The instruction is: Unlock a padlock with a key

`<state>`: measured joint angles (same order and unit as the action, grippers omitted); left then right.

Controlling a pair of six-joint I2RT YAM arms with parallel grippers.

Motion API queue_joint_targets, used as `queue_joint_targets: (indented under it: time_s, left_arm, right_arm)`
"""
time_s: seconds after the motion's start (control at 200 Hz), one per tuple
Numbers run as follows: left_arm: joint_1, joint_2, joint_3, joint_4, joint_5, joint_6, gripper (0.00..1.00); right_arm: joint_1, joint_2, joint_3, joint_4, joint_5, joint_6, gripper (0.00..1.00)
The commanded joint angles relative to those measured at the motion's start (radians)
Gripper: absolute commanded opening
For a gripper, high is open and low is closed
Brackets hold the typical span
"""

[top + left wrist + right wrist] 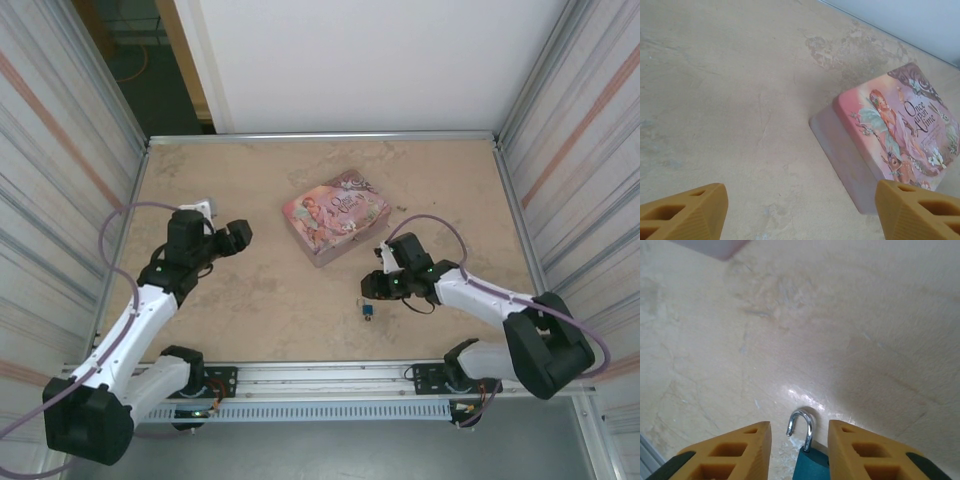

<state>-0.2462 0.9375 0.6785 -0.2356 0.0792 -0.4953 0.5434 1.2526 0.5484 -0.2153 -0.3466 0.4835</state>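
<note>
The blue padlock (812, 462) was seen by the worktop's (250, 320) near edge, framed ungripped by the released right pincer (800, 429). Its shackle (802, 420) was sprung free, so unlocking was judged done. The left pincer (800, 200) was held released, empty.

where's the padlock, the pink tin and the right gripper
padlock (812, 466): right wrist view, on its blue body
pink tin (335, 214): top external view, middle of its lid
right gripper (799, 428): right wrist view, midway between its fingertips

pink tin (900, 145), "Once upon a time"
</note>
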Motion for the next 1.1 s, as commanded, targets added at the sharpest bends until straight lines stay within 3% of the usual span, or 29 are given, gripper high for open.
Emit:
queue_joint_targets:
  time_s: [0.0,0.266,0.551,0.852,1.002,1.092]
  left_arm:
    - [0.017,-0.037,-0.011,-0.017,-0.029,0.027,0.79]
    - [0.049,-0.093,-0.024,-0.039,-0.13,0.066,0.86]
    - [0.058,-0.17,-0.093,0.014,-0.369,0.144,0.89]
    - [0.06,-0.156,-0.172,0.191,-0.521,0.194,0.93]
    - [0.061,-0.065,-0.171,0.27,-0.574,0.228,0.95]
    - [0.061,-0.008,-0.171,0.305,-0.613,0.285,0.97]
  right_arm:
    - [-0.012,-0.072,0.035,-0.047,0.08,-0.048,0.36]
    - [-0.123,-0.225,0.035,-0.05,0.172,-0.128,0.43]
    - [-0.272,-0.376,-0.002,-0.022,0.281,-0.217,0.54]
    - [-0.448,-0.434,-0.069,0.105,0.337,-0.245,0.8]
    - [-0.54,-0.413,-0.118,0.231,0.345,-0.252,1.0]
    - [-0.583,-0.386,-0.151,0.322,0.352,-0.275,0.99]
